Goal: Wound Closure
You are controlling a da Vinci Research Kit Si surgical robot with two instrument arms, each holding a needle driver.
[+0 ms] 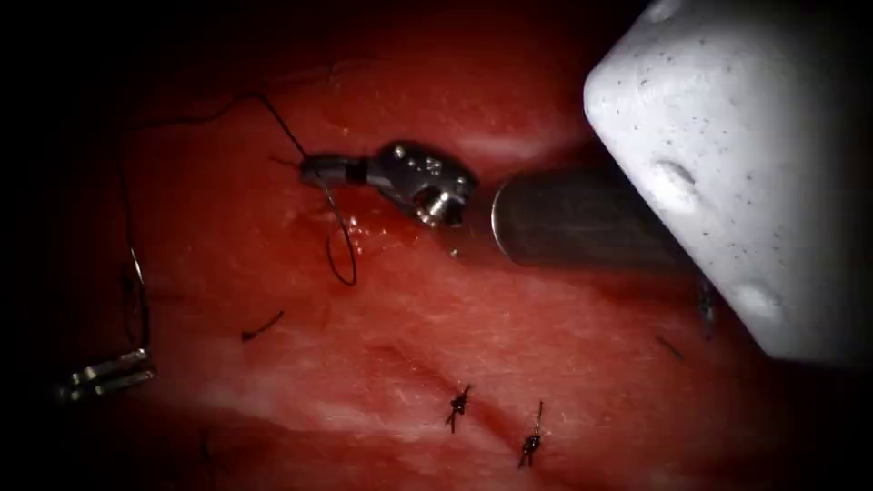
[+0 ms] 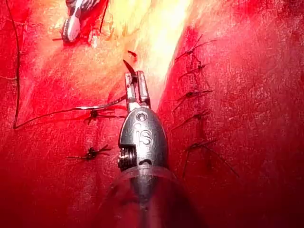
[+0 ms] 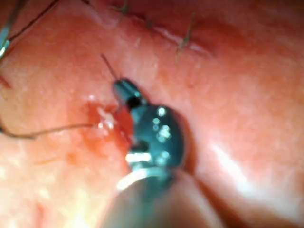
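Right tool [image 1: 314, 170] lies closed on the thread [image 1: 341, 245] over the tissue [image 1: 509, 327]; left tool [image 1: 105, 373] grips the needle [image 1: 136, 300] (nearer its tip), clear of the tissue.

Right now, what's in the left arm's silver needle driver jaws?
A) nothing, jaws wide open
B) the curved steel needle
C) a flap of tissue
B: the left arm's silver needle driver is shut on the curved steel needle, with the dark thread trailing off over the red tissue.

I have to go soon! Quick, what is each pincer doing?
Left pincer: closed on the needle.
Right pincer: closed on the thread.
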